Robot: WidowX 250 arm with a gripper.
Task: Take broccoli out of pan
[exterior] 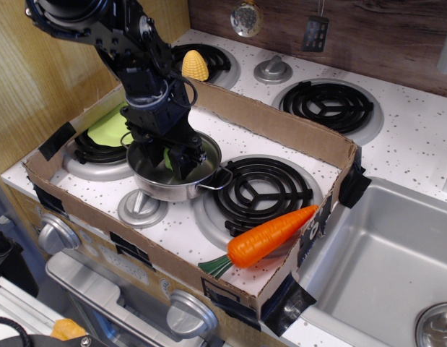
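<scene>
The pan (152,184) is a shiny steel pot with wire loop handles, standing on the stove top inside the cardboard tray. My black gripper (171,159) reaches down into it. The broccoli (167,160) shows only as a thin pale green sliver between my fingers (185,162), low in the pan. The fingers stand on either side of it. I cannot tell whether they press on it. Most of the broccoli is hidden by the gripper.
A cardboard tray wall (281,130) rings the work area. A lime-green plate (107,130) lies left of the pan. A carrot (270,235) lies at the front right. A corn cob (195,65) stands on the back burner. A sink (382,267) is to the right.
</scene>
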